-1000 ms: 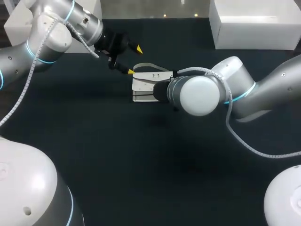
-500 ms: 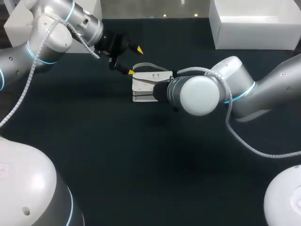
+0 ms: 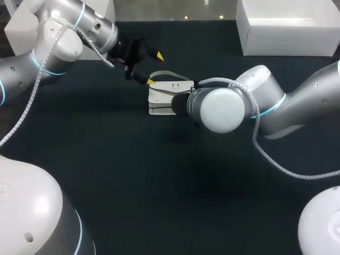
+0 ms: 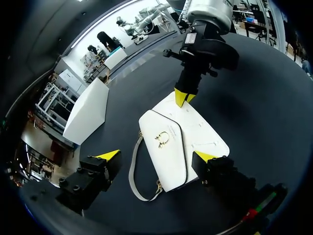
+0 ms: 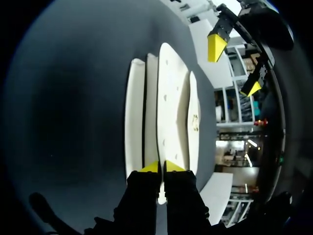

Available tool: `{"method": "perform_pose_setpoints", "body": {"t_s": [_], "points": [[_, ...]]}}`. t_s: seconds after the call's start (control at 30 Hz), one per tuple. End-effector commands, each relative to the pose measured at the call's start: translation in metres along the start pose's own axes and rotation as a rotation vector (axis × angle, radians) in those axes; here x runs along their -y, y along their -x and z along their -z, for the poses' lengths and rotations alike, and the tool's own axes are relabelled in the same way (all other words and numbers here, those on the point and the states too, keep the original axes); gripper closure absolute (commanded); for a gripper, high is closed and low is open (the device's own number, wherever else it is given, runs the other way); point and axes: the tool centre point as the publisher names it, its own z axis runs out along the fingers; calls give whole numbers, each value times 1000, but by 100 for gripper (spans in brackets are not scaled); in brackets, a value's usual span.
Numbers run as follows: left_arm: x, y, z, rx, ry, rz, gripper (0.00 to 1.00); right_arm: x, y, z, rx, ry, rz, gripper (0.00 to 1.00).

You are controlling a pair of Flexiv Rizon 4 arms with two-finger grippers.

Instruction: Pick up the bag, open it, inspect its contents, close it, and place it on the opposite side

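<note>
A white handbag (image 3: 161, 94) with a gold clasp (image 4: 162, 138) and a pale strap (image 4: 136, 178) lies flat on the dark table. In the right wrist view, my right gripper (image 5: 162, 168) is shut on the thin edge of the handbag (image 5: 168, 107). Its yellow tips (image 4: 183, 98) show pinching the bag's far edge in the left wrist view. In the head view, its fingers are hidden behind the right wrist (image 3: 220, 109). My left gripper (image 3: 154, 68) hangs open above the bag's other end, with the handbag (image 4: 181, 142) below its spread fingers (image 4: 110, 155) and untouched.
A large white box (image 3: 287, 26) stands at the back right of the table. Another white block (image 3: 21, 26) stands at the back left, behind my left arm. The dark tabletop (image 3: 159, 175) stretches toward the front.
My left gripper has edged slightly to the right, over the bag's end. The right wrist has shifted a touch to the left. The bag stays where it was.
</note>
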Motion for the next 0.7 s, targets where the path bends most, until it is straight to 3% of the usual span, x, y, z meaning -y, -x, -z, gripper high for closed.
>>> {"method": "perform_pose_setpoints", "body": {"t_s": [0.03, 0.33, 0.43, 0.57, 0.6, 0.63, 0.7], "points": [[15, -17, -1, 64, 21, 0, 0, 1, -4, -1, 129, 8, 0, 100], [28, -33, -6, 133, 15, -59, 1, 1, -4, -1, 129, 8, 0, 100], [25, -36, -10, 127, 13, -65, 28, 1, -4, -1, 129, 8, 0, 100], [21, -39, -18, 109, 26, -72, 39, 1, -4, -1, 129, 8, 0, 100], [20, -39, -20, 104, 28, -74, 49, 1, -4, -1, 129, 8, 0, 100], [20, -39, -22, 95, 30, -77, 52, 1, -4, -1, 129, 8, 0, 100], [19, -39, -27, 88, 42, -90, 52, 1, -4, -1, 129, 8, 0, 100]]}}
